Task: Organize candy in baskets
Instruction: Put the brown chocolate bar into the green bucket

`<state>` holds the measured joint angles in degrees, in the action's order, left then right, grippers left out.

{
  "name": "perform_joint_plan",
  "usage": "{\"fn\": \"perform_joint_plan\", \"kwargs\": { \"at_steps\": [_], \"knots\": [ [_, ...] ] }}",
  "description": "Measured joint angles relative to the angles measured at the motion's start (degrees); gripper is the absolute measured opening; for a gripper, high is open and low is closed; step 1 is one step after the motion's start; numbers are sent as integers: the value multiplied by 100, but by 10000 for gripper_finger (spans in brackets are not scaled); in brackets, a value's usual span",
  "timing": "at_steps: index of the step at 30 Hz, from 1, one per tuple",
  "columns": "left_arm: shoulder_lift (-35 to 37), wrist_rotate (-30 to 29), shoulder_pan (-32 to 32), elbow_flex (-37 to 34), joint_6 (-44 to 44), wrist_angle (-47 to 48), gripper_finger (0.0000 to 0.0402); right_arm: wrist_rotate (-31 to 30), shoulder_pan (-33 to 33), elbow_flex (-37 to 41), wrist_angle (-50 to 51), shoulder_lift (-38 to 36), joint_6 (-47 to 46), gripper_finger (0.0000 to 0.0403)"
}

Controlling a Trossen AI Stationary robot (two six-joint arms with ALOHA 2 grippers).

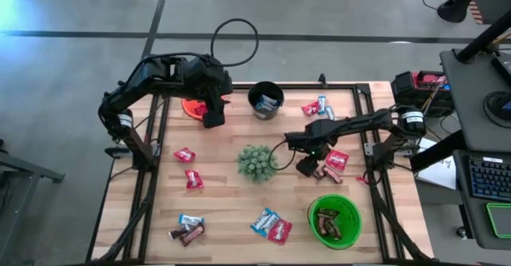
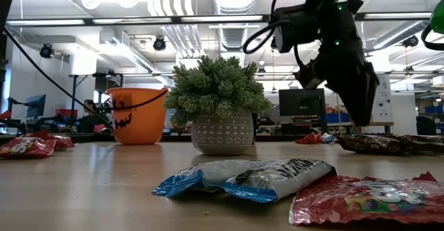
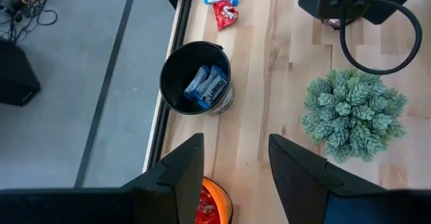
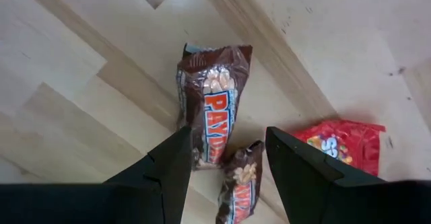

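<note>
My right gripper (image 4: 225,140) hangs open, fingers pointing down, just above two dark brown candy bars (image 4: 212,113) (image 4: 239,183) lying flat on the table right of the plant (image 1: 256,162); I see no touch. A red candy (image 4: 340,143) lies beside them. My left gripper (image 3: 236,150) is open with nothing between its fingers, held high over the orange basket (image 1: 192,106), which holds red candy (image 3: 209,210). The black basket (image 1: 266,100) holds blue candy (image 3: 207,86). The green basket (image 1: 335,220) holds brown bars.
Loose candy lies about the table: red pieces (image 1: 184,154) (image 1: 194,179) at the left, blue and brown ones (image 1: 190,228) near left, a blue and a red one (image 1: 271,224) at the near middle, red and blue ones (image 1: 318,108) at the far right.
</note>
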<state>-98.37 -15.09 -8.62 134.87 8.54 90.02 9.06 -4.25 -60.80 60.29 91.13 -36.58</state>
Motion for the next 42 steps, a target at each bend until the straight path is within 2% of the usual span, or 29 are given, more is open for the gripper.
{"fn": "perform_joint_plan", "kwargs": {
  "at_steps": [16,20,25,29,35,42],
  "knots": [
    [0,0,0,0,24,0,149,315,-1,790,-1176,-4,9,177],
    [0,0,0,0,24,0,149,326,-2,793,-1178,-4,5,133],
    [0,0,0,0,24,0,149,487,-9,757,-1202,-4,-87,31],
    [0,0,2,0,24,0,149,693,-9,754,-1223,-87,-290,24],
    [0,0,0,0,24,0,149,962,8,326,-1145,-428,-425,23],
    [0,0,1,0,25,-1,149,962,174,-821,-380,-977,-448,22]
  ]
}}
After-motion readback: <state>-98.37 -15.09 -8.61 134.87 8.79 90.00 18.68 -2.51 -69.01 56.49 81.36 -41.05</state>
